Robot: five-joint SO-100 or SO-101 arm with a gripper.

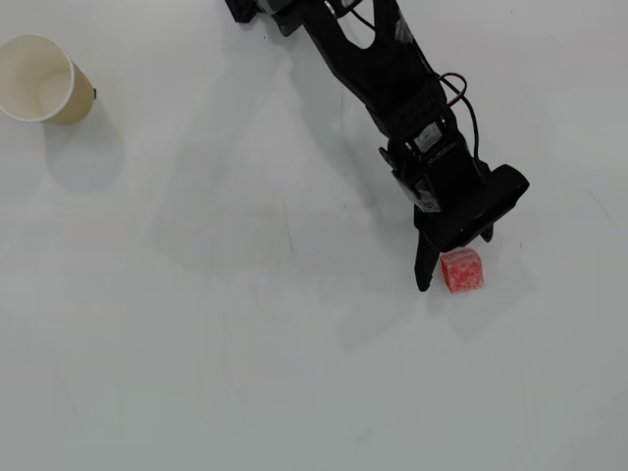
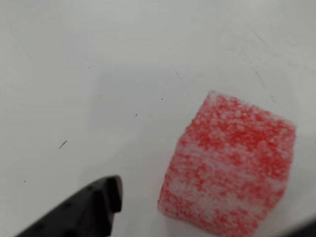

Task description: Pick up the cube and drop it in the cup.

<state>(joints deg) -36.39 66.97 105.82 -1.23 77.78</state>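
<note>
White and nearly featureless, the bench [image 1: 245,343] fills both views; we note only faint scuffs and small dark specks on it in the wrist view. From the overhead view we see the black arm [image 1: 392,88] enter at 12 o'clock and reach diagonally toward 4 o'clock, with red and black wires looped beside its wrist.

At 10 o'clock in the overhead view we find the cup [image 1: 39,78], cream-white with a pale interior and a tan outer wall, standing upright with its mouth open upward, well apart from the arm.

The gripper [image 1: 453,267] sits low over the bench at the end of the arm. We see one long dark finger [image 1: 425,265] just beside the cube's left face in the overhead view; the other is short and lies at the cube's upper edge. The jaws stand parted around the cube, and we cannot tell whether either one touches it. In the wrist view one black fingertip [image 2: 94,207] shows at 7 o'clock, apart from the cube.

The cube [image 1: 462,271], red-pink with whitish mottling, rests on the bench at about 4 o'clock in the overhead view, and at 5 o'clock in the wrist view [image 2: 229,170].
</note>
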